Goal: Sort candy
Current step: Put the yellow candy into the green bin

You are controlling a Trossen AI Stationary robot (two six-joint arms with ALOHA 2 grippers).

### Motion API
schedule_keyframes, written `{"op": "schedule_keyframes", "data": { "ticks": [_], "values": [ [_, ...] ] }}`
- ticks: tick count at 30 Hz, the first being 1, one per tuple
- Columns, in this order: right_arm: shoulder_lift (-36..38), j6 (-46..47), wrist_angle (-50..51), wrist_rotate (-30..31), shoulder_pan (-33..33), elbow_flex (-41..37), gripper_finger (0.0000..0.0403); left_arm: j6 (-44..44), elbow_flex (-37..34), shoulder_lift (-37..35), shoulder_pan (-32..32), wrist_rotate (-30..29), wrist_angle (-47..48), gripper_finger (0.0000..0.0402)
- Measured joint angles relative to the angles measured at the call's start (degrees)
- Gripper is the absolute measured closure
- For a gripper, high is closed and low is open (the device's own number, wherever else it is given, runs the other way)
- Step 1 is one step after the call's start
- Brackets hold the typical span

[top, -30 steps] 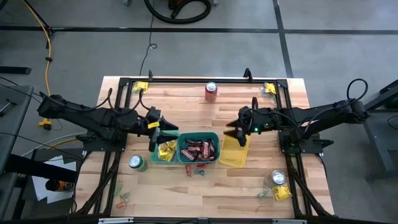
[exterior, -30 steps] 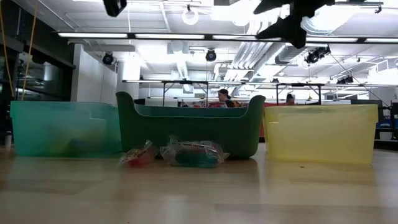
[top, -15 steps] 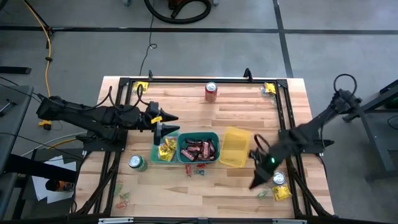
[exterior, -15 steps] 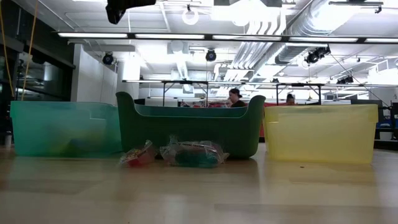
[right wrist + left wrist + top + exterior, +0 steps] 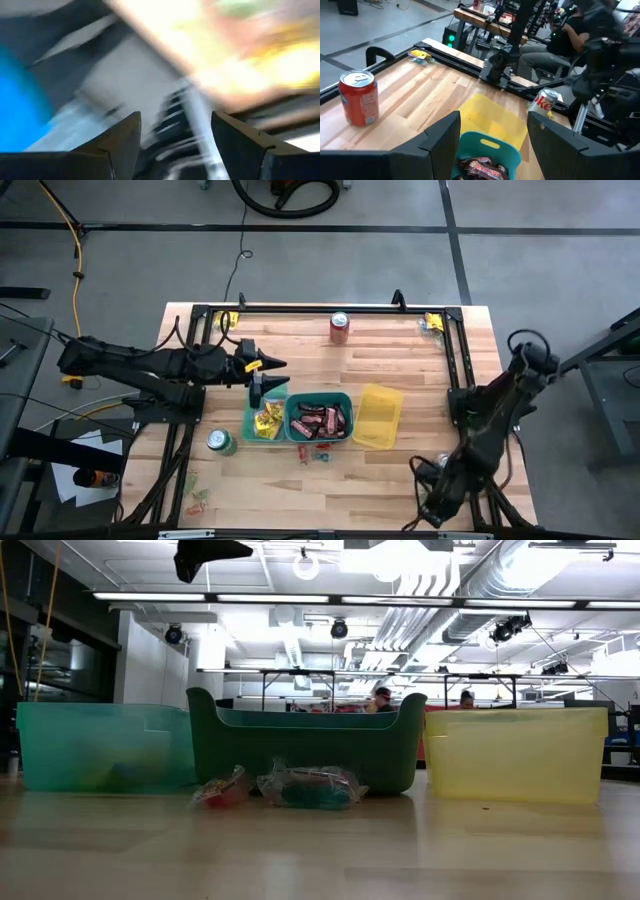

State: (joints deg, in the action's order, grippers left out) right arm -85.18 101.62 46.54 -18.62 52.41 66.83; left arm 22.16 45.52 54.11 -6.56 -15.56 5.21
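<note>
Candy sits sorted in my bins: yellow packets [image 5: 267, 420] in the light teal bin [image 5: 249, 414], brown-red bars [image 5: 320, 419] in the dark green one [image 5: 292, 402]. My left gripper [image 5: 262, 378] hovers open and empty over the teal bin; the right gripper [image 5: 432, 507] (near the table's front-right corner) shows its jaws apart, holding nothing.
</note>
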Motion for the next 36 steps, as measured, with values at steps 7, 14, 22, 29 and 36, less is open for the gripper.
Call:
{"op": "schedule_keyframes", "data": {
  "ticks": [7,14,22,29,36],
  "values": [
    [-13.2,-4.2,17.7,3.3,4.2,11.2,0.0167,0.1,0.0,0.0,1.1,0.0,0.0,0.0183],
    [-22.1,-4.0,13.9,-2.6,8.8,10.8,0.0167,0.2,0.0,0.0,1.1,0.0,0.0,0.0183],
    [-26.4,-4.1,19.7,-1.4,8.6,10.5,0.0167,0.7,0.0,0.0,1.1,0.0,0.0,0.0183],
    [-27.4,-3.2,18.8,-1.5,8.3,6.5,0.0167,1.6,0.0,0.0,1.1,0.0,0.1,0.0183],
    [-27.2,-3.1,11.8,-2.6,7.9,2.3,0.0181,3.0,0.0,0.0,1.1,0.0,0.2,0.0183]
  ]
}}
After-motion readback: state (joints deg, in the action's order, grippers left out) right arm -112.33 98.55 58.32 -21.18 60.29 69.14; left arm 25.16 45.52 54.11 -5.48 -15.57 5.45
